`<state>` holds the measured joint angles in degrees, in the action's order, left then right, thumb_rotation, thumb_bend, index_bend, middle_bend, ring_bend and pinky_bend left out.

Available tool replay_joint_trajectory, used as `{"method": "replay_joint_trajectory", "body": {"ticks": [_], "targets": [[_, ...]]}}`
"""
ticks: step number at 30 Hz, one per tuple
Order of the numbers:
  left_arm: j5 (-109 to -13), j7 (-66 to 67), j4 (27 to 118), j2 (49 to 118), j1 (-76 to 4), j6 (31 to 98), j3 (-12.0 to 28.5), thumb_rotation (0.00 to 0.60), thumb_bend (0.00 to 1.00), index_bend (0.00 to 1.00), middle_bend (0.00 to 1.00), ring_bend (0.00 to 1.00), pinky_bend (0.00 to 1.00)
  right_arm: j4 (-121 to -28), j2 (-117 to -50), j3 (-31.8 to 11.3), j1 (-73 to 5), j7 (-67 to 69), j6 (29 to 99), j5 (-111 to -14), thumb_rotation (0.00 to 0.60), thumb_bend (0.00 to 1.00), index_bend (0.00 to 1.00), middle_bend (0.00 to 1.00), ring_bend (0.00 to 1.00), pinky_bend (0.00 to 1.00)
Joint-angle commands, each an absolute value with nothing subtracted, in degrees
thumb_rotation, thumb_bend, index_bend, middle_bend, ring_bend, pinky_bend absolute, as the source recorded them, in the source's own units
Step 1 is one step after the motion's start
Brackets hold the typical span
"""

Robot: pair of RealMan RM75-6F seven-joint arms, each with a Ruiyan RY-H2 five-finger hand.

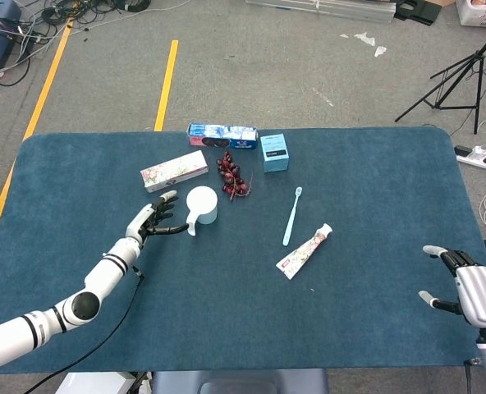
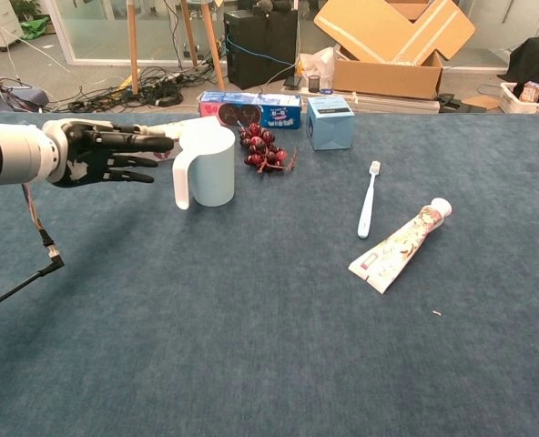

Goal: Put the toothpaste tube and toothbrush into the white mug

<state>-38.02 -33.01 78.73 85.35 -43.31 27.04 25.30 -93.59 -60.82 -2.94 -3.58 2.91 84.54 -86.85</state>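
The white mug [image 1: 202, 205] [image 2: 206, 165] stands upright left of the table's middle, handle toward the front-left. My left hand [image 1: 151, 220] [image 2: 106, 153] hovers just left of the handle, fingers spread, holding nothing. A light blue toothbrush [image 1: 291, 215] [image 2: 368, 198] lies right of the mug. The toothpaste tube [image 1: 304, 251] [image 2: 400, 245] lies beside it, cap pointing away. My right hand [image 1: 463, 289] hovers open at the table's front right edge, far from everything and seen only in the head view.
A bunch of dark red grapes [image 1: 232, 176] lies right behind the mug. A flowered box [image 1: 174, 171], a blue snack box [image 1: 222, 135] and a small light blue box [image 1: 274, 152] line the far side. The table [image 1: 358, 328] has bare blue cloth in front.
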Motion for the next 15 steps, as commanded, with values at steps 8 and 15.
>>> {"method": "replay_joint_trajectory", "body": {"ticks": [8,15], "targets": [[-37.5,-32.6,77.7,86.3,-44.4,26.0,25.0,0.6,0.01,0.05,0.08,0.07,0.11,-93.6,-60.8,-2.8,-3.7,2.8,84.2,-87.0,0.6,0.0,0.31,0.41,0.35,0.61],[-36.9,-32.7,76.8,87.3,-45.1,25.3,25.0,0.6,0.01,0.05,0.09,0.07,0.1,-93.6,-60.8,-2.8,-3.8,2.9,84.2,-86.9,0.6,0.0,0.31,0.41,0.35,0.61]]}}
